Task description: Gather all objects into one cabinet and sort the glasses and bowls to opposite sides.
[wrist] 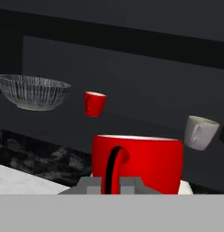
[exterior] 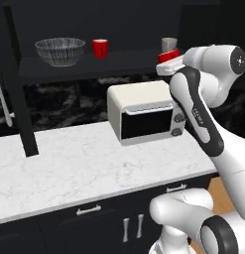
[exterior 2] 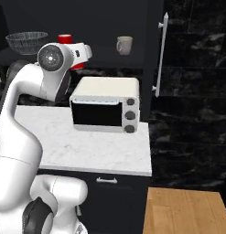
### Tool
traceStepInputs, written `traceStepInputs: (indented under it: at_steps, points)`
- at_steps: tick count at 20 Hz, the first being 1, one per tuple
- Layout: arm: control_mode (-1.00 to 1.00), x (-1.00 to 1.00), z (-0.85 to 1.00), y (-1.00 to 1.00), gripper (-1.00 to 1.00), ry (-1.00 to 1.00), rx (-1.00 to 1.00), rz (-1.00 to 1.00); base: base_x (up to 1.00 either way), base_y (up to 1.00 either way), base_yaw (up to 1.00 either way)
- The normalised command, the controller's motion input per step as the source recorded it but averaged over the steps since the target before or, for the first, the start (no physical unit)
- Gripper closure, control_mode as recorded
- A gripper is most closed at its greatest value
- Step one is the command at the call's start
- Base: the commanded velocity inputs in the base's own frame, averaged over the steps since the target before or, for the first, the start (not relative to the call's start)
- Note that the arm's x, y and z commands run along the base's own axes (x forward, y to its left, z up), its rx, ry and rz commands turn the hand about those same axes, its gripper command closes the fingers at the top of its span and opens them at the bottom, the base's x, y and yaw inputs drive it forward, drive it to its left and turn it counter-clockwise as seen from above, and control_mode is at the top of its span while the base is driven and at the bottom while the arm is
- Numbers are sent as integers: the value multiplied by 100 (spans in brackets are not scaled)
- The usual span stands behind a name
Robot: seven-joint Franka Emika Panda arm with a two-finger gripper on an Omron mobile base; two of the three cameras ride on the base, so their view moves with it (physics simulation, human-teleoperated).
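Clenched on the handle of a red cup [wrist: 145, 163], the claw [wrist: 112, 183] holds it just short of the cabinet shelf [exterior: 69, 69], where the bowl [wrist: 34, 92], another red cup [wrist: 94, 103] and the grey cup [wrist: 200, 132] already stand, so I judge one placement remains.

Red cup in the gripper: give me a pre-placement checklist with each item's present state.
1. Grip: gripper shut on the held red cup at its handle: ok.
2. Held red cup upright: ok.
3. Cabinet shelf open to reach: ok.
4. Bowl at the shelf's left end: ok.
5. Other red cup beside the bowl, grey cup far right; cups grouped away from bowl: not ok.
6. Clearance above the toaster oven: ok.
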Motion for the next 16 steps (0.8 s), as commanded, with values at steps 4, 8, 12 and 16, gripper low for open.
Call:
traceStepInputs:
  at_steps: [4,8,12,16]
  points:
    - [100,0,0,0,100,0,0,0,41,-41,-1]
    - [100,0,0,0,100,0,0,0,37,-2,0]
    - [100,0,0,0,100,0,0,0,55,0,0]
    - [100,0,0,0,100,0,0,0,61,4,0]
